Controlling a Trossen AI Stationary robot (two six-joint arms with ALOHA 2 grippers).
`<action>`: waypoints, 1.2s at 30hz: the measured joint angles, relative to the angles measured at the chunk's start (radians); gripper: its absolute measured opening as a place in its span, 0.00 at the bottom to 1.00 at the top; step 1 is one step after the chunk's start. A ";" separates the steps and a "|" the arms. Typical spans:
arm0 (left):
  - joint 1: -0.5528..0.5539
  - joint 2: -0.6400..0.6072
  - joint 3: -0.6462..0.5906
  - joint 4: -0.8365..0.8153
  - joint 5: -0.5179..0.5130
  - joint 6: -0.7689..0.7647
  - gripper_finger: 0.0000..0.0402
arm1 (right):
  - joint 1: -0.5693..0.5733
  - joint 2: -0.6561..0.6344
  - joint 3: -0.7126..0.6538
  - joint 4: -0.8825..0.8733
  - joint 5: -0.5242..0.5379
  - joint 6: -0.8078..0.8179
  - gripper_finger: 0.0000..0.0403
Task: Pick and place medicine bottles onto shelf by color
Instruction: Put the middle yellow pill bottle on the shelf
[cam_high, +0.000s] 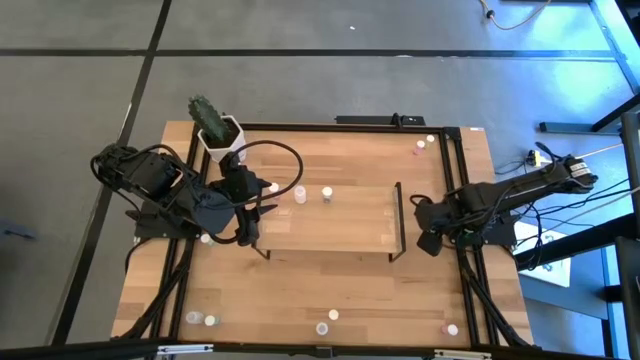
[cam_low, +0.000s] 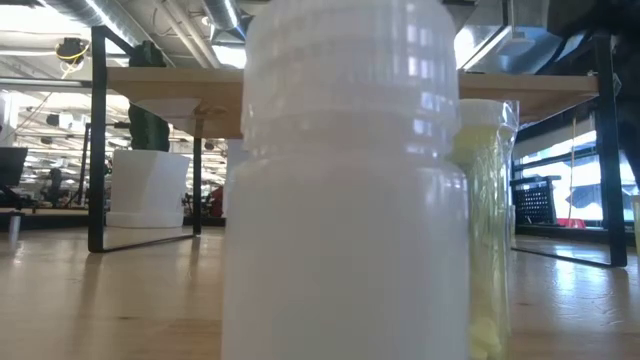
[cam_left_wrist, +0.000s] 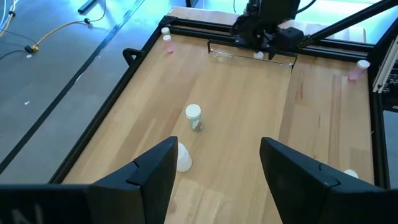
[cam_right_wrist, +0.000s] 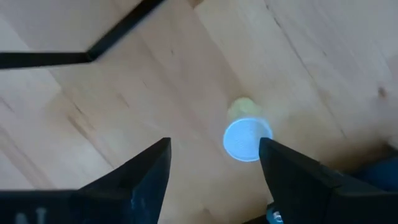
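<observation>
The right tool (cam_right_wrist: 214, 165) hangs part open over the worktop (cam_right_wrist: 323, 68), a yellow bottle (cam_right_wrist: 247, 134) standing just ahead between its fingertips, untouched, the shelf (cam_high: 330, 222) beside it. The left tool (cam_left_wrist: 217, 165) is also part open and empty, a white bottle (cam_left_wrist: 194, 117) ahead of it.

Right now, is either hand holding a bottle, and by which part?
Nothing is held. The left hand and the right hand are both open; a yellow bottle stands between the right fingers, ungripped.
</observation>
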 joint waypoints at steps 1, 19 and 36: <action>0.000 0.000 0.000 0.000 0.000 0.000 0.55 | 0.000 0.010 0.000 0.001 0.002 -0.008 0.61; 0.000 0.000 0.000 0.000 0.000 0.000 0.55 | 0.000 0.045 0.036 -0.009 0.019 -0.042 0.61; 0.000 0.000 0.000 0.000 0.000 0.000 0.55 | 0.000 0.099 -0.004 0.000 0.081 -0.038 0.61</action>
